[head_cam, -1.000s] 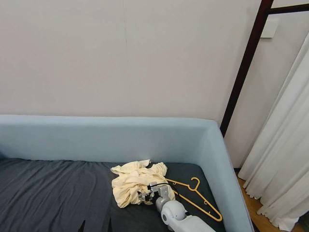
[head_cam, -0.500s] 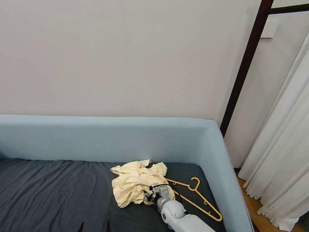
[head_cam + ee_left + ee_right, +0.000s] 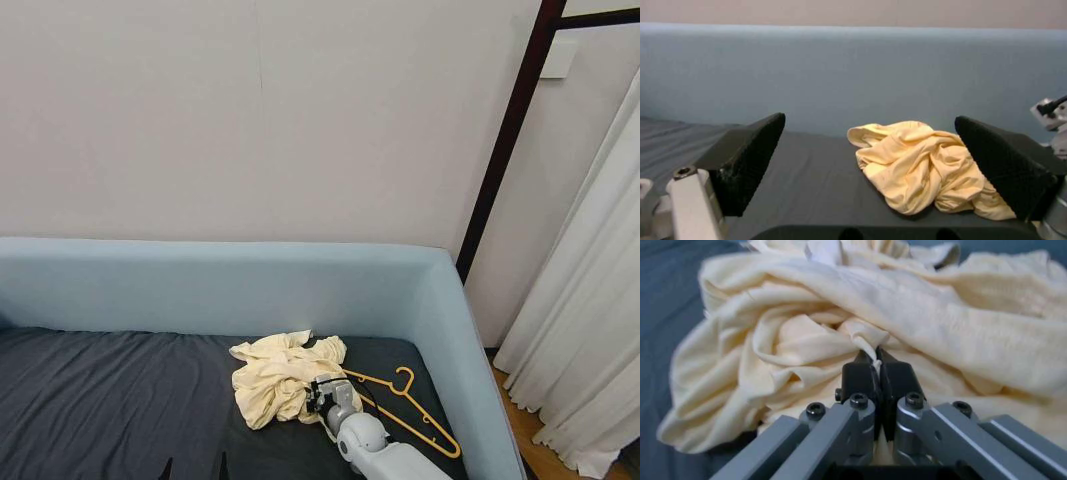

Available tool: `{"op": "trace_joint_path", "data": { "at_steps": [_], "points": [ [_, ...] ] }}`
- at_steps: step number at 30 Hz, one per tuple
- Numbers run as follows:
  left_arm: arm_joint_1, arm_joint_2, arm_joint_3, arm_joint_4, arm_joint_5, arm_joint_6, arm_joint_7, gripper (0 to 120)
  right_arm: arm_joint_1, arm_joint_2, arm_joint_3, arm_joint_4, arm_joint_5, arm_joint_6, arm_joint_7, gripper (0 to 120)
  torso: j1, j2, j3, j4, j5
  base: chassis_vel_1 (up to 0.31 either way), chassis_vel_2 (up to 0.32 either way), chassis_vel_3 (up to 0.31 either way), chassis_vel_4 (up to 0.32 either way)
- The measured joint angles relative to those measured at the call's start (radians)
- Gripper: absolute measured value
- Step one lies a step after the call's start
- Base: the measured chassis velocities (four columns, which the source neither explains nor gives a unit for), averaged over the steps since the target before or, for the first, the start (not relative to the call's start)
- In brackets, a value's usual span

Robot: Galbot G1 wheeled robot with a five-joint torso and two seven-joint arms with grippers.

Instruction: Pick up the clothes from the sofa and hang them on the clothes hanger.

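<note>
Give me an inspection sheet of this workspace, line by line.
Surface: dark grey sofa seat, pale blue backrest.
Job's things: crumpled yellow garment on the seat; orange hanger lying flat beside it.
Clutter: nothing seen.
Pincers: right pincer shut on a fold of the garment; left pincer open, high over the seat's front.
Cables: black lead at the right wrist.
Surroundings: plain wall, dark rack post, white curtain.

The left hand [image 3: 195,467] is cut off by the head view's lower edge, and just two dark fingertips are seen. The orange hanger [image 3: 398,389] is partly covered by the right arm [image 3: 360,440]. A corner of the yellow garment [image 3: 920,165] is hidden behind one left finger.
</note>
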Motion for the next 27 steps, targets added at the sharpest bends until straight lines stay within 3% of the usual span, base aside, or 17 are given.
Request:
{"op": "trace_joint_path", "data": {
  "at_steps": [9, 13, 27],
  "points": [
    [-0.003, 0.012, -0.008, -0.016, -0.031, 0.005, -0.005, 100, -0.007, -0.123, -0.013, 0.268, 0.057, 0.057, 0.014, 0, 0.0, 0.0, 0.0, -0.0002, 0.0, 0.0, 0.0, 0.0, 0.0],
    [-0.004, 0.015, -0.009, -0.028, -0.046, 0.012, -0.008, 100, 0.032, -0.163, -0.014, 0.453, 0.192, 0.049, 0.061, 0, 0.0, 0.0, 0.0, 0.0, 0.0, 0.0, 0.0, 0.0, 0.0],
    [0.011, 0.005, -0.026, -0.054, -0.063, 0.012, -0.012, 100, 0.182, -0.156, -0.043, 0.766, 0.486, -0.035, 0.288, 0, 0.0, 0.0, 0.0, 0.0, -0.0002, 0.0, 0.0, 0.0, 0.0]
  ]
}}
